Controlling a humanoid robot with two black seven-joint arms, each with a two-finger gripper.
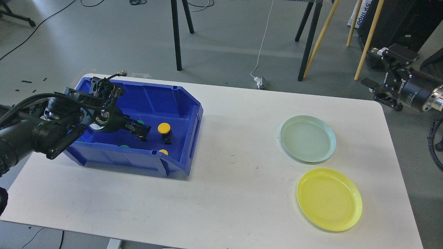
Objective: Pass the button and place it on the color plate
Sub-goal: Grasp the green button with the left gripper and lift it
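The left gripper (141, 130) reaches into the blue bin (180, 103), its jaws around the green button (139, 122); whether they pinch it I cannot tell. Just beside stands a yellow button (164, 128). Farther right lie the green plate (308, 138) and yellow plate (329, 199). The right gripper (375, 90) hovers off-table, jaws spread.

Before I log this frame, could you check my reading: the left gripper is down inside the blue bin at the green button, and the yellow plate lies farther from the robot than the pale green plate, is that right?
Not quite. In the head view the yellow plate lies nearer the robot than the pale green plate, not farther. The rest stands: the left gripper is down inside the blue bin at the green button.
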